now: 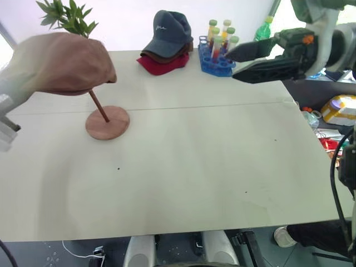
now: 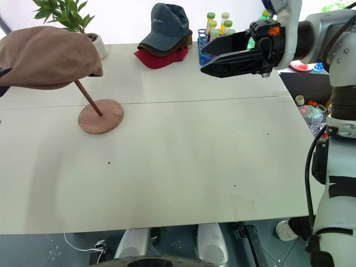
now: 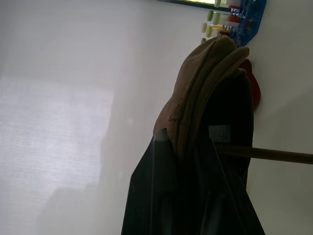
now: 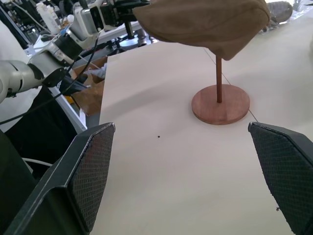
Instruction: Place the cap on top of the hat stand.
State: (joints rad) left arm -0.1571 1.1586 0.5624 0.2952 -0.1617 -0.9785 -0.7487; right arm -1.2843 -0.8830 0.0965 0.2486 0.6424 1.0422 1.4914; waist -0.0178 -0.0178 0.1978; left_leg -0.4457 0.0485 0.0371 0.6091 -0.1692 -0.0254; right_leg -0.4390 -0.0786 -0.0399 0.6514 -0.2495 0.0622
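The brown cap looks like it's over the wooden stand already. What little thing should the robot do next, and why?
Probably open the left gripper and let go. Its fingers are shut on the cap, which already covers the top of the hat stand; the rod comes out from under it. The right gripper hangs open, apart from both.

The hat stand (image 2: pixel 100 116) sits on the desk (image 2: pixel 183 161) at the left of the frame, its rod slanting up to the left under the cap (image 2: pixel 47 57), which covers its top at the upper left. Behind the cap, at the desk's far left edge, stands a potted plant (image 2: pixel 65 14). Along the far edge, near the top centre, lies a stack of caps (image 2: pixel 165 34), with a rack of tubes (image 2: pixel 214 41) just to its right.
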